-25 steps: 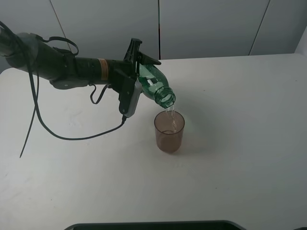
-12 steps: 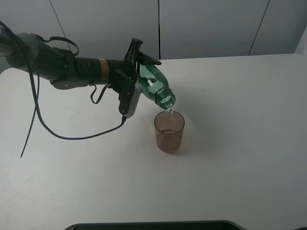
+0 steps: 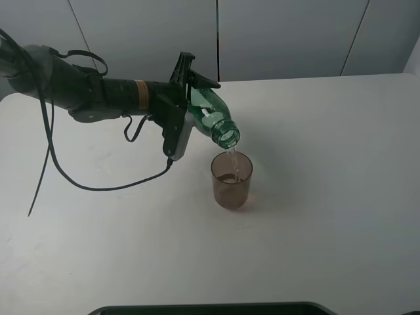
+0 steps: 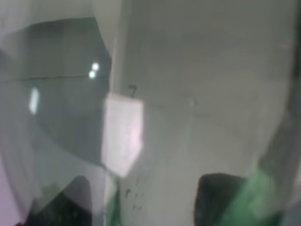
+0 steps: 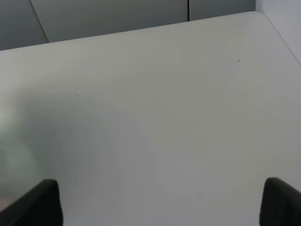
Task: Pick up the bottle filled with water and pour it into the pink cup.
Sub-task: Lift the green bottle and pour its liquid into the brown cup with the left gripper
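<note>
The green-tinted bottle point(image 3: 211, 115) is held tilted, mouth down to the right, by my left gripper point(image 3: 187, 98), which is shut on its body. A thin stream of water falls from its mouth into the pink cup point(image 3: 231, 180), which stands upright on the white table point(image 3: 328, 164) just below. The cup holds some water. In the left wrist view the bottle point(image 4: 155, 117) fills the frame as a blurred clear and green surface. My right gripper point(image 5: 160, 207) shows only two dark fingertips point(image 5: 40, 202) set wide apart, open over bare table; it is out of the high view.
The left arm point(image 3: 79, 95) reaches in from the left with a black cable point(image 3: 98, 187) looping over the table. A dark edge point(image 3: 210, 308) runs along the near side. Grey wall panels point(image 3: 262, 33) stand behind the table.
Almost nothing has moved. The bottle stays tilted over the cup and water keeps running into it.
</note>
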Motion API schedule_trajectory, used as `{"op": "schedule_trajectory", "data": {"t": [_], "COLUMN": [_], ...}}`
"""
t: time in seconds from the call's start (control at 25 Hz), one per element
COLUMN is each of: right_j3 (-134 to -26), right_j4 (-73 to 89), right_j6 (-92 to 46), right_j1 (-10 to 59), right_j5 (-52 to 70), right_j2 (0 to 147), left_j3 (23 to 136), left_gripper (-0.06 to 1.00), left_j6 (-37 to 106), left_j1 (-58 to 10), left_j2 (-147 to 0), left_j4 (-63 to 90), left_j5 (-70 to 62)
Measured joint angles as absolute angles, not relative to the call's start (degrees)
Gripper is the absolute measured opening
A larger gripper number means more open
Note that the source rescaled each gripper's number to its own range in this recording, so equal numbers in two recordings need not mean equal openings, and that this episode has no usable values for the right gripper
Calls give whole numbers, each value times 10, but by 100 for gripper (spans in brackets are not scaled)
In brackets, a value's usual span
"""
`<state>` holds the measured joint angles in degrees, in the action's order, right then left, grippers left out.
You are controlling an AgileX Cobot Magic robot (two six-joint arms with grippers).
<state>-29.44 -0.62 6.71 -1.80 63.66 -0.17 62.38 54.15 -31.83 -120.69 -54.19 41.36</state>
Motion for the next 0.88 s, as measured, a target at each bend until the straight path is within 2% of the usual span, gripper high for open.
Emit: {"op": "schedule_trajectory", "data": {"t": [0.88], "right_j3": [-294], "right_j4": [-6], "right_j6": [67], "right_j1": [-18], "right_j5": [637], "right_j2": [-2], "left_j3": [624], "left_gripper": [1], "left_j6": [562], "left_j1": [-318], "left_j2": [-1207], "left_j4": [-537], "left_j5": [409]}}
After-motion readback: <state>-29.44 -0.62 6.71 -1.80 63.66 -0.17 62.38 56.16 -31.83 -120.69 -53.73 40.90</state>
